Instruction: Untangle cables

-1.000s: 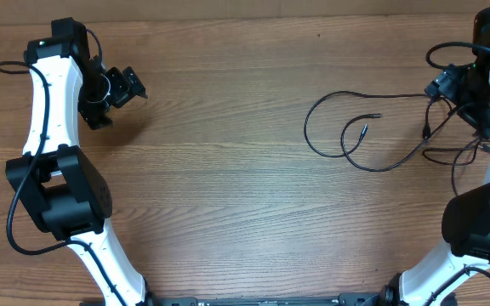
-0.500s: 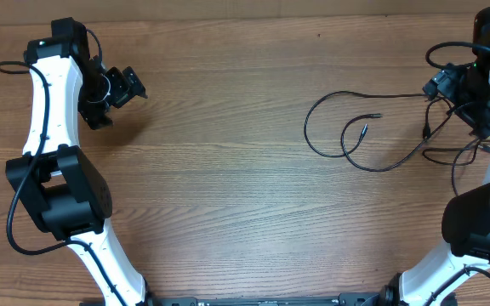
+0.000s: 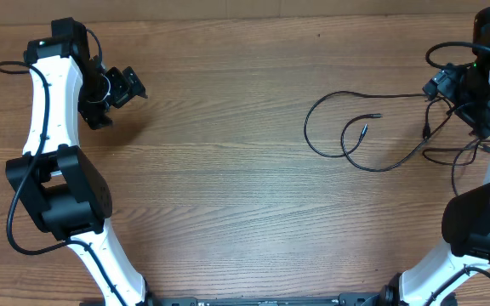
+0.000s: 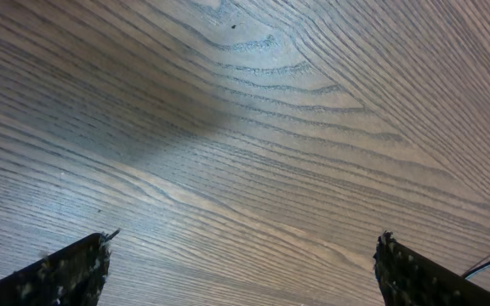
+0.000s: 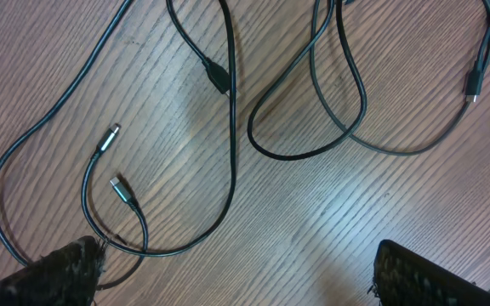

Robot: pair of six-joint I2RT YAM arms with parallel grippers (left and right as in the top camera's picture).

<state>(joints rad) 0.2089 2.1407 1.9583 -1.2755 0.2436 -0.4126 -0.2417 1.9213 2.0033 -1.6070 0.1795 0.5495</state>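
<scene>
Nearest the right wrist camera, the right gripper (image 5: 236, 255) is spread wide high over the cables (image 5: 217, 76), thin black cords lying in loose overlapping loops at the right side of the wooden table (image 5: 330, 212). Far across at the left, the left gripper (image 4: 243, 248) is also spread wide over wood, well apart from the cables.

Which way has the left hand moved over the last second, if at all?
No. Overhead, the left hand keeps its spot against the table grain.
</scene>
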